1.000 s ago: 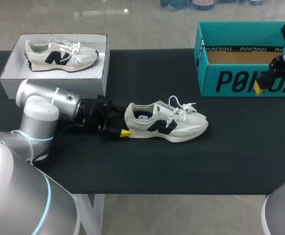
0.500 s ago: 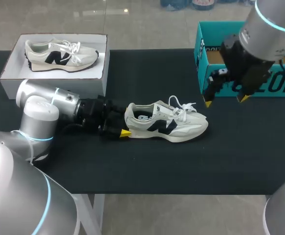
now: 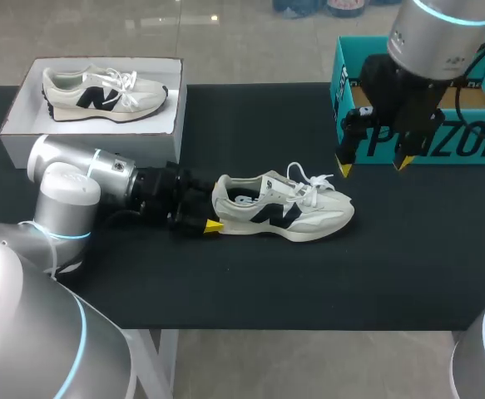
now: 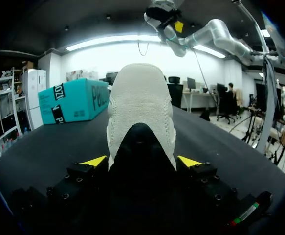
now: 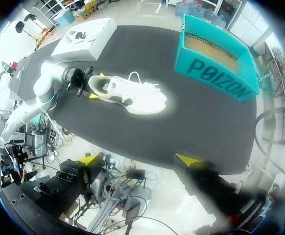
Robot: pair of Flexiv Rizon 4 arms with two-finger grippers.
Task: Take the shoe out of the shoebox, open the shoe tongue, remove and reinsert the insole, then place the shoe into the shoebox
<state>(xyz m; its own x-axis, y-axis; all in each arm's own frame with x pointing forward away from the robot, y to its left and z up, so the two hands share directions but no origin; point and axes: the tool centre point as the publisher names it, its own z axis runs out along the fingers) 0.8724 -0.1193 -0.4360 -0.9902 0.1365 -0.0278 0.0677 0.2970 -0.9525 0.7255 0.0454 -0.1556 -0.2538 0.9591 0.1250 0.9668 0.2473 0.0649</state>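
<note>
Here the shoe (image 3: 284, 212) lies on the table (image 3: 225, 283), unboxed — your left gripper (image 4: 141, 160) pinches its heel, your right gripper (image 3: 373, 166) hangs spread by the teal box (image 3: 442, 141). Tongue-opening likely comes next — lower the right onto the laces.

robot lab: black table (image 3: 392, 274), two arms (image 3: 67, 191)

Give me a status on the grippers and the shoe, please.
Left gripper shut on shoe heel. Right gripper open, high before box. Shoe upright on table, outside box. Nothing between right gripper and shoe.
</note>
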